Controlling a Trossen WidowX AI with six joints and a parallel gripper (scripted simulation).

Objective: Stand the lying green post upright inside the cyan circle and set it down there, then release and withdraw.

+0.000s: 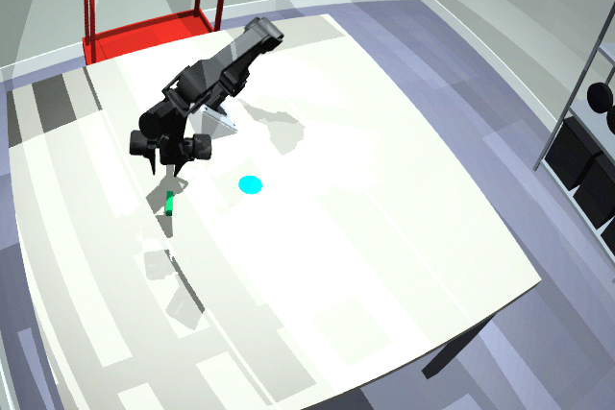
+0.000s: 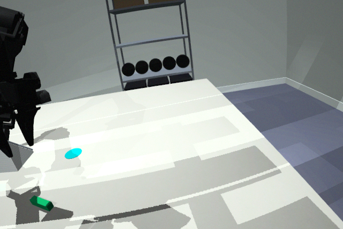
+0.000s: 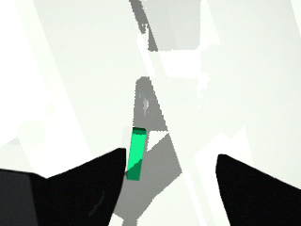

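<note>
A green post [image 1: 169, 204] [image 2: 42, 202] [image 3: 136, 153] lies on its side on the table. The cyan circle [image 1: 250, 184] [image 2: 73, 153] is flat on the table, to the right of the post in the top view, with nothing on it. My gripper [image 1: 164, 175] [image 2: 21, 150] [image 3: 171, 159] is open and empty, pointing down well above the table. In the wrist view the post shows below and between the fingertips, close to the left finger and running nearly along the view's vertical.
The white table [image 1: 397, 247] [image 2: 138, 98] carries the arm's light grey base plate [image 1: 221, 120] [image 2: 20, 154]. Arm shadows fall around the post. A red rack [image 1: 149, 36] stands behind the table, and a grey shelf unit [image 2: 152, 42] with black round things stands beyond it.
</note>
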